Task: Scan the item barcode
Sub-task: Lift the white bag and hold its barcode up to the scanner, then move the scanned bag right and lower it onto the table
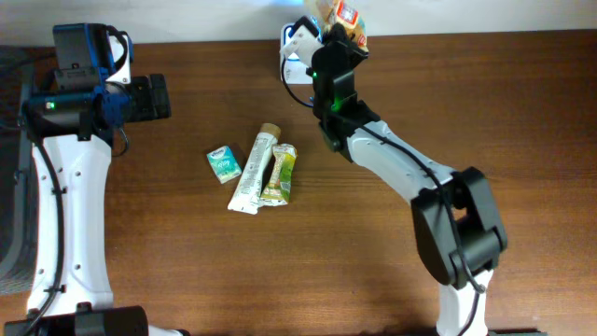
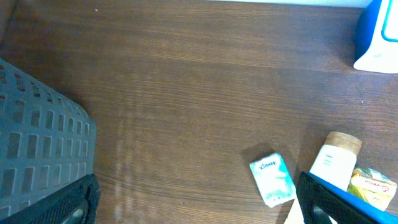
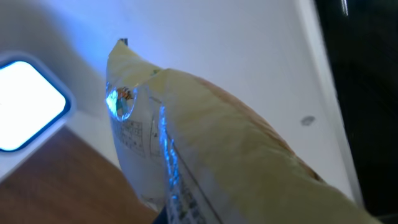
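Note:
A yellowish snack bag (image 1: 340, 17) with a red label hangs at the table's far edge, and my right gripper (image 1: 336, 42) is shut on it. It is held just right of the white and blue barcode scanner (image 1: 297, 51). In the right wrist view the bag (image 3: 236, 155) covers the middle and lower right of the frame and hides my fingers. Blue light glints on its printed side, and the scanner's lit window (image 3: 28, 102) is at the left. My left gripper (image 1: 159, 96) stands open at the left, over bare wood, with nothing between its fingers (image 2: 74, 205).
A tissue pack (image 1: 223, 163), a white tube (image 1: 255, 171) and a green-yellow bar (image 1: 279, 175) lie mid-table. In the left wrist view the tissue pack (image 2: 272, 179) sits near the right finger. A grey basket (image 2: 37, 143) stands at the left edge.

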Motion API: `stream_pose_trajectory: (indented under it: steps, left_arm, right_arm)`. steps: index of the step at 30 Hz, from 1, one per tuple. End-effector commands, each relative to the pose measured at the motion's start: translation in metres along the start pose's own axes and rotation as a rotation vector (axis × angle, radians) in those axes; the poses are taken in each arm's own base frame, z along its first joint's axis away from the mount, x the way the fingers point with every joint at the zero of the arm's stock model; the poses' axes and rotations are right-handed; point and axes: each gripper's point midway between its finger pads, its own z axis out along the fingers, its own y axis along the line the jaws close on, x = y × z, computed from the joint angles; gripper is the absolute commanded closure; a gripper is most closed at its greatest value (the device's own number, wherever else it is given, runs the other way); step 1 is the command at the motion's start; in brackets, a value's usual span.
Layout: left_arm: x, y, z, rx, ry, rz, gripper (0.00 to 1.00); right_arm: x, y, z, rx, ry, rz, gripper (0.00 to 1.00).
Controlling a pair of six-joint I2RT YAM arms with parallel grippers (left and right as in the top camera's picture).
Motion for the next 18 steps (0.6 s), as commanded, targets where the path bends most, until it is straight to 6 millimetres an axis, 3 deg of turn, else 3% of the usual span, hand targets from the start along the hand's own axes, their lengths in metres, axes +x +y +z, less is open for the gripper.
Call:
stream_pose_trajectory:
  steps: [1, 8, 11, 18]
  left_arm:
    - [-0.003, 0.003, -0.008, -0.008, -0.021, -0.013, 0.01]
    - [-0.003, 0.003, -0.008, -0.008, -0.020, -0.013, 0.01]
    - [-0.003, 0.003, -0.008, -0.008, -0.021, -0.013, 0.01]
    - [-0.003, 0.003, -0.008, -0.008, -0.020, -0.013, 0.01]
  right_arm:
    - [-0.013, 0.012, 0.003, 0.039, -0.037, -0.205, 0.96]
    - [-0.033, 0.030, 0.005, 0.055, -0.157, -0.345, 0.96]
    - [-0.030, 0.049, 0.007, 0.041, -0.159, -0.407, 0.96]
    - [-0.024, 0.066, 0.015, 0.099, -0.176, -0.403, 0.96]
